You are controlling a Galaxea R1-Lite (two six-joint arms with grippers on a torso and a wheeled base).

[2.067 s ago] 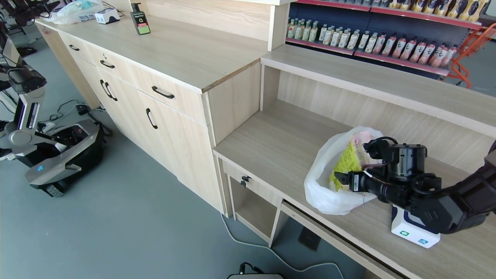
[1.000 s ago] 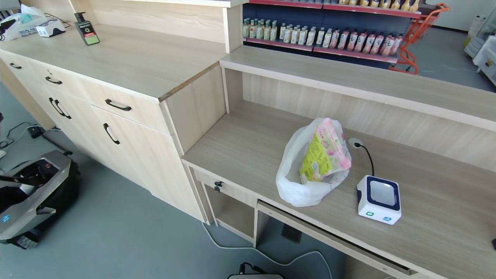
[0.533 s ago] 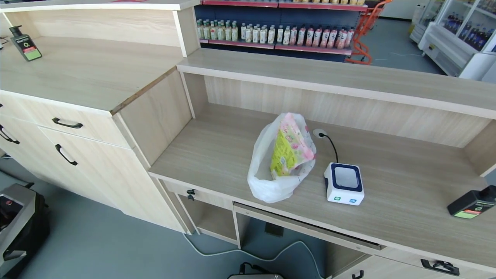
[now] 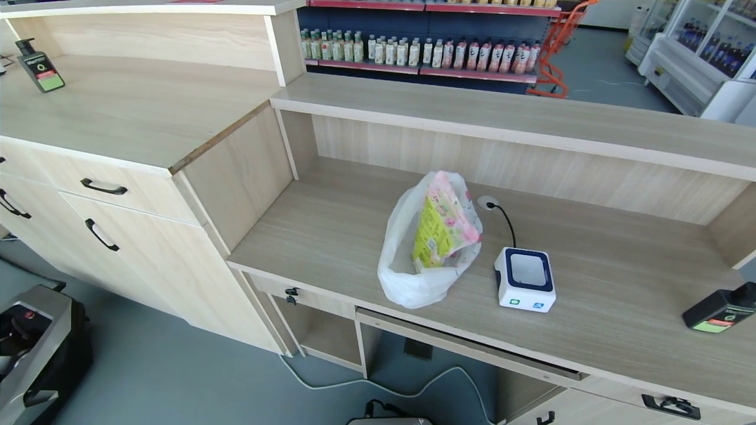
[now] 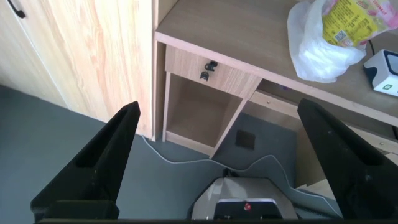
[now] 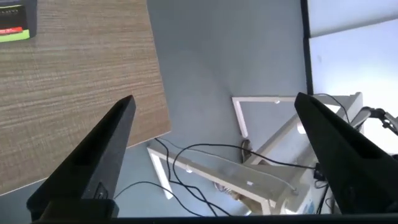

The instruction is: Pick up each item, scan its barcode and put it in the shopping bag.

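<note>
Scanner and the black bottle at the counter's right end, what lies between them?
Nothing: in the head view, bare counter runs between the scanner and the black bottle.

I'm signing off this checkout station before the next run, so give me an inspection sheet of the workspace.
Surface: wooden counter, flat, no spills seen.
Job's things: white shopping bag open on the counter, yellow-pink packet upright inside; scanner to the bag's right.
Clutter: black bottle with a green label at the counter's right end; second bottle on the higher counter to the left.
Pincers: left pincer open, empty; right pincer open, empty.
Cables: black lead from the scanner into a counter hole; white cable on the floor.
Surroundings: shelves of bottles behind the counter.
</note>
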